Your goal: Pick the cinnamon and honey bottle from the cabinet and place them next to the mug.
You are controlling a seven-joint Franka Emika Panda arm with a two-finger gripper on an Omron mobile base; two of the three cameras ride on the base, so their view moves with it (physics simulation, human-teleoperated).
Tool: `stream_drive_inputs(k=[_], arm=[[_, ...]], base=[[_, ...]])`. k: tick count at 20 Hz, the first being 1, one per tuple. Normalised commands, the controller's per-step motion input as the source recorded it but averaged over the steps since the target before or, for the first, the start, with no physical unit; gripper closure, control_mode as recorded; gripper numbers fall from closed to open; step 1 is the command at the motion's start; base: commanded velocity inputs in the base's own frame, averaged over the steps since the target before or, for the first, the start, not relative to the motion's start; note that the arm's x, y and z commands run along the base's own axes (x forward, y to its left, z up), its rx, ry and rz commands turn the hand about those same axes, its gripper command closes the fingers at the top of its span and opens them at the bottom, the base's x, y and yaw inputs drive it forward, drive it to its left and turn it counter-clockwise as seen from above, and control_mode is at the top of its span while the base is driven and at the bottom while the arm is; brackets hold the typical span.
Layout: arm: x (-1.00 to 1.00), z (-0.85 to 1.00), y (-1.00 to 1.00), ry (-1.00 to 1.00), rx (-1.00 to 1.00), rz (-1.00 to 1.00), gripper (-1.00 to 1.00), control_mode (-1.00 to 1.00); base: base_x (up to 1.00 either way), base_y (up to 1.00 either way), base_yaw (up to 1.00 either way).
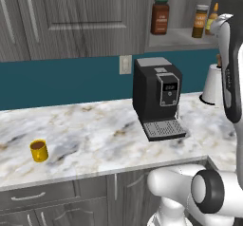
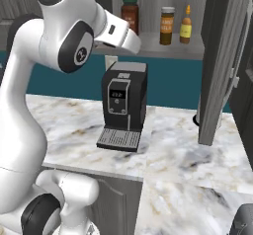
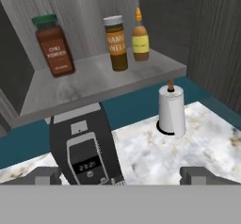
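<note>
Mug (image 1: 39,150) sits far left on the counter (image 1: 95,135), well away from everything. On the cabinet (image 3: 94,77) shelf: big green-lidded jar (image 3: 53,45), then the cinnamon (image 3: 116,43), honey bottle (image 3: 140,35) just beside it. My gripper (image 3: 120,175) is wide open, holding nothing. I'd line up on the cinnamon dead centre so I don't bump the honey.

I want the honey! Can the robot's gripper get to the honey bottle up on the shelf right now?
Probably yes. The cabinet niche stands open, and the honey bottle sits towards the shelf's back beside the cinnamon, with nothing before it. The gripper faces it from the front, apart.
</note>
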Motion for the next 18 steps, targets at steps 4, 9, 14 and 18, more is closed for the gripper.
stream_drive_inputs(k=[4,9,14,18], arm=[[0.10,0.00,-0.09,0.00,0.00,-0.06,-1.00,-1.00],[0.26,0.00,-0.02,-0.07,0.00,0.00,-1.00,-1.00],[0.54,0.00,-0.11,-0.04,0.00,0.00,-1.00,-1.00],[0.74,0.00,-0.20,0.00,0.00,0.00,-1.00,-1.00]], base=[[0.00,0.00,0.00],[0.00,0.00,0.00],[0.00,0.00,0.00],[0.00,0.00,0.00]])
